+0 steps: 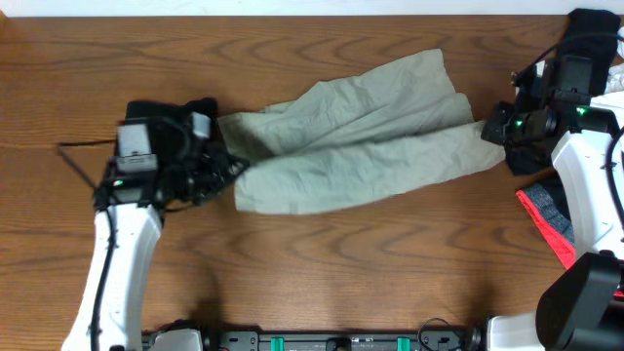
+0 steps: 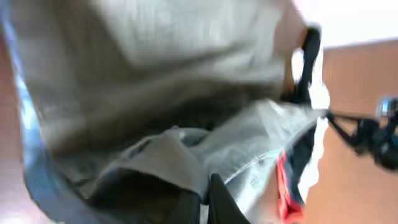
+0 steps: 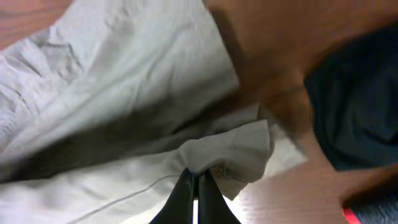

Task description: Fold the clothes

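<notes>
Right gripper pinching shorts leg hem; left gripper clamped on waist end; shorts stretched between, above wooden table.

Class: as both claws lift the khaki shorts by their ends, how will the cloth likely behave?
Probably floppy: the shorts are creased and wrinkled, so the middle should sag. Likely light: the right claw pinches just a hem corner. Held up by both claws, it shouldn't roll.

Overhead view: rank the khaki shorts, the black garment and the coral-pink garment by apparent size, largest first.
1. The khaki shorts, by far the largest.
2 and 3. The black garment and the coral-pink garment: both show only as small, partly hidden patches, so I cannot rank them.
</notes>
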